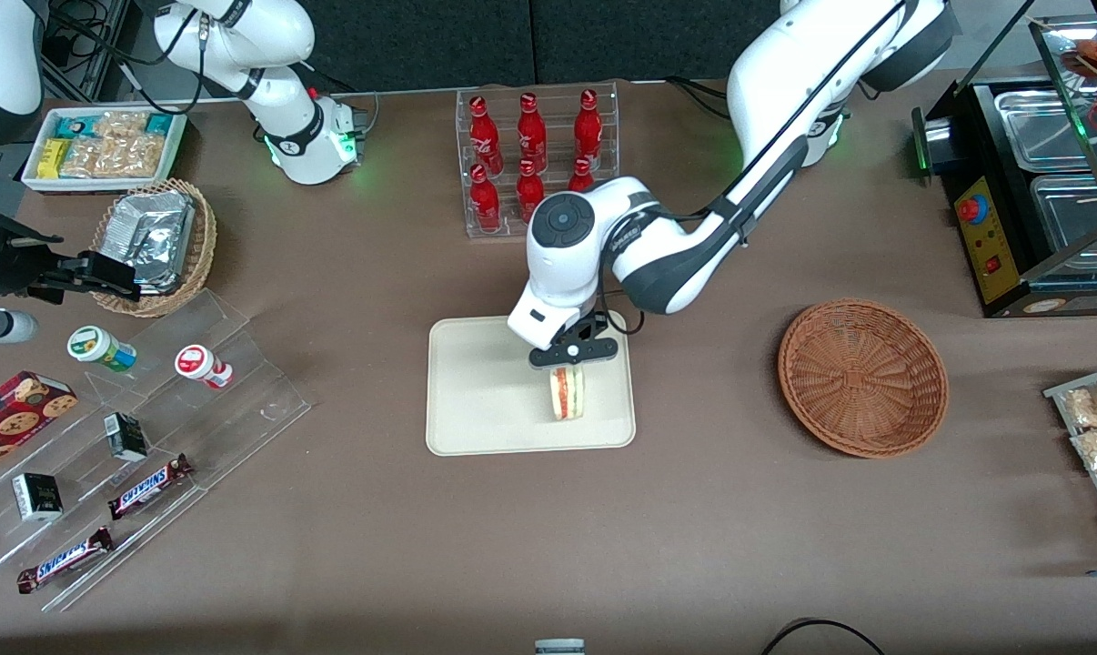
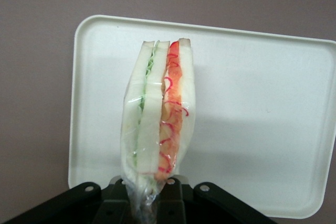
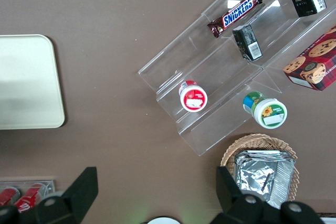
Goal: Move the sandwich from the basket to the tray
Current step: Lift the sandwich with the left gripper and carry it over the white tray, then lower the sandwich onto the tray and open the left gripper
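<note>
White-bread sandwich, one, in clear wrap, red and green filling showing along its edge; held upright over the tray, at the part of it toward the working arm's end of the table. It does not touch the tray yet. Gripper, one, directly above the sandwich, fingers clamped on its wrapped end. Tray, one, cream, rectangular, at mid-table. Basket, one, reddish-brown wicker, well apart from the tray toward the working arm's end. Red bottles, six, in a clear rack farther from the front camera than the tray. Snickers bars, two, on clear stepped shelves toward the parked arm's end.
</note>
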Controlling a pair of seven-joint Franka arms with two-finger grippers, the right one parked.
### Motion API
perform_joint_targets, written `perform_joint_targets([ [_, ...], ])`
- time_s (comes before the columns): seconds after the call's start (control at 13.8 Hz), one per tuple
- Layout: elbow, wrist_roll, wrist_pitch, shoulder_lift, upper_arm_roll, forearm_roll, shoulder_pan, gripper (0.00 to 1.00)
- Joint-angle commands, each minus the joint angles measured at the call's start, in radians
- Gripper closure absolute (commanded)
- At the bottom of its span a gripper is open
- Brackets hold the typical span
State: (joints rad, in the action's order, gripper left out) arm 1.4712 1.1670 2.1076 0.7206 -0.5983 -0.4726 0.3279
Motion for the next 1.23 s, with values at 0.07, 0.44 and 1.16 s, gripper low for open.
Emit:
perform_joint_targets([
  [0.07,-0.046,0.017,0.008,0.072,0.0,-0.075,0.034,1.0],
  [0.44,-0.043,0.016,0.051,0.112,0.006,-0.106,0.046,0.83],
  [1.16,-0.11,0.017,-0.177,-0.047,0.006,-0.019,0.025,0.01],
])
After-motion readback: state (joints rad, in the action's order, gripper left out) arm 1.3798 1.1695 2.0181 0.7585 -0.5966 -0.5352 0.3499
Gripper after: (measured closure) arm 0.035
